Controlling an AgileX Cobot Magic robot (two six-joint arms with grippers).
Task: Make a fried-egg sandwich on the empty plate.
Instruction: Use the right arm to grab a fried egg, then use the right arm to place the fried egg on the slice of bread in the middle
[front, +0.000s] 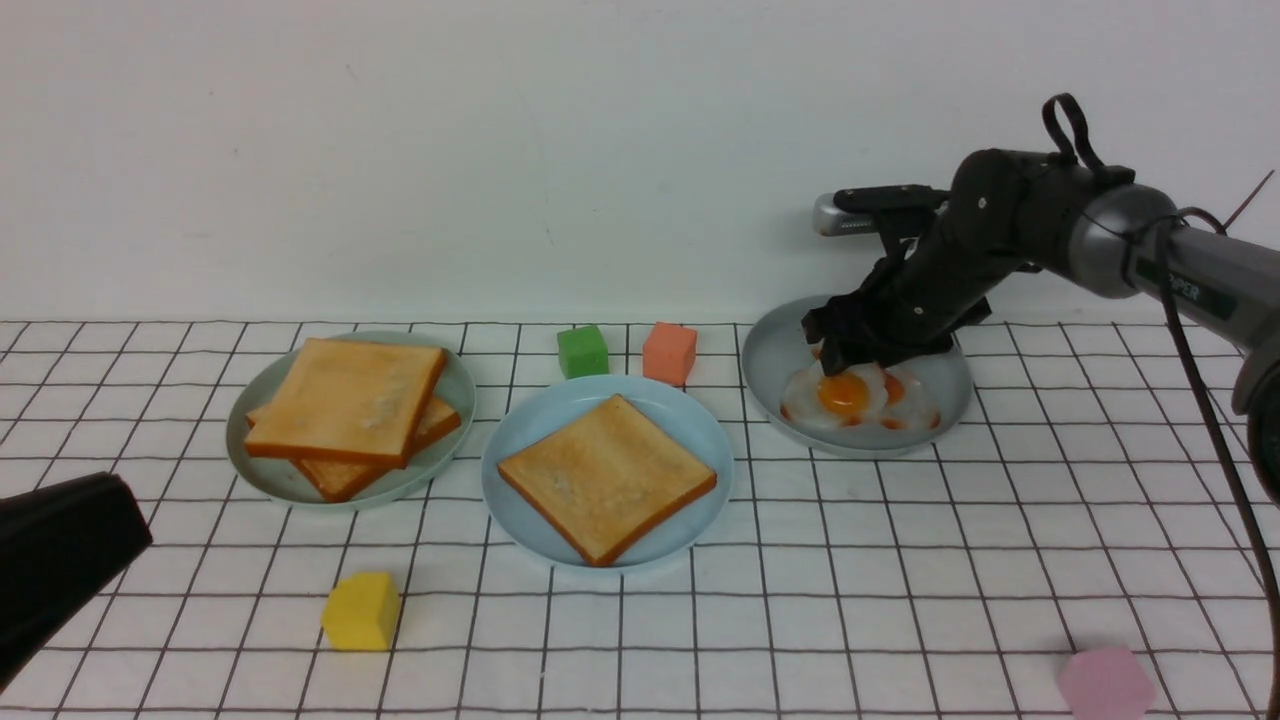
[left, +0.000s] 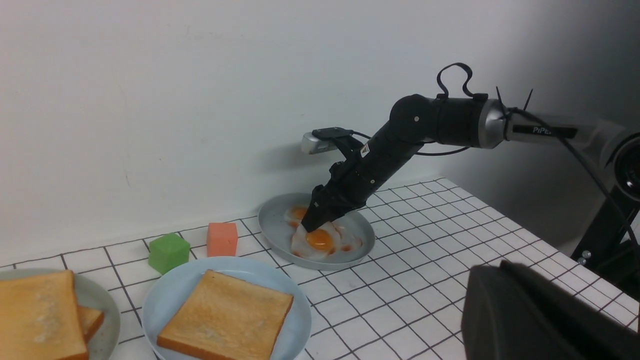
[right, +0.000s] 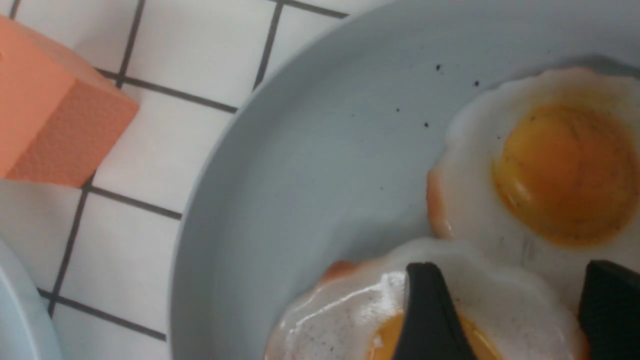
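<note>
Where arm (left: 545, 131) reads "PiPER", right tool (right: 520, 320) straddles fried egg (front: 845, 394).

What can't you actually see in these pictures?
Left gripper: cut off by the front view's edge, a dark shape in its own wrist view; fingers unseen.
Fried egg: cropped by the right wrist view's edge; whether the right gripper touches it is unclear.
Toast stack: the top slice hides how many lie beneath, front view.
</note>
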